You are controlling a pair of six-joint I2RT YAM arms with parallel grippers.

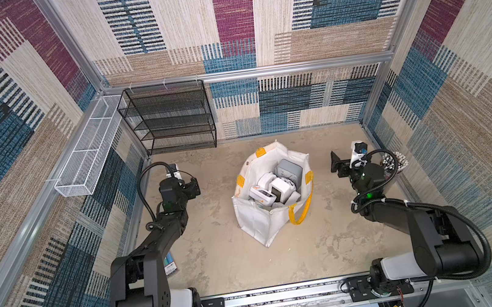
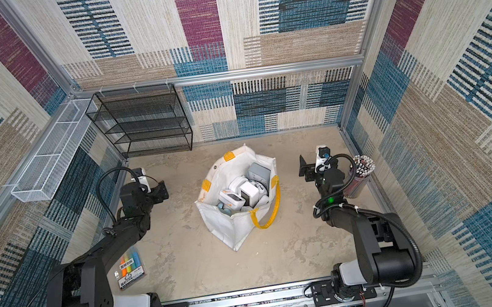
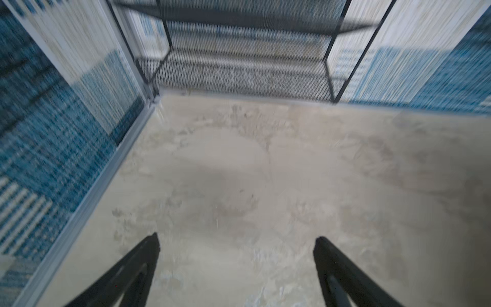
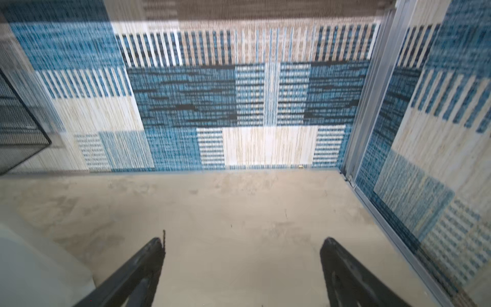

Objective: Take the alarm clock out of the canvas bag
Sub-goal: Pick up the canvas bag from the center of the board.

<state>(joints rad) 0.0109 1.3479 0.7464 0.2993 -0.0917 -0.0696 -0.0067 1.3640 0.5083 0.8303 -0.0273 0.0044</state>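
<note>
Plainly, nothing is out yet: the bag [image 1: 254, 220] stands in the middle of both top views, mouth open, with a heap of small white and grey clocks [image 1: 278, 188] inside it, and I cannot tell which one is meant. No clock lies on the table [image 1: 220, 269] around it, so by my judgement the whole job is left: reach in, grip one, and lift it clear of the rim and the yellow handles [image 1: 308, 201]. The left gripper [image 1: 192, 188] hangs at mid left of the frame, well apart from the bag. The right gripper [image 1: 336, 162] hangs at mid right, likewise apart. In each wrist view the jaws stand wide, with only bare table between them; the left one looks toward the black rack [image 3: 239, 66], the right one toward the patterned wall [image 4: 239, 106]. Neither holds or touches anything.
</note>
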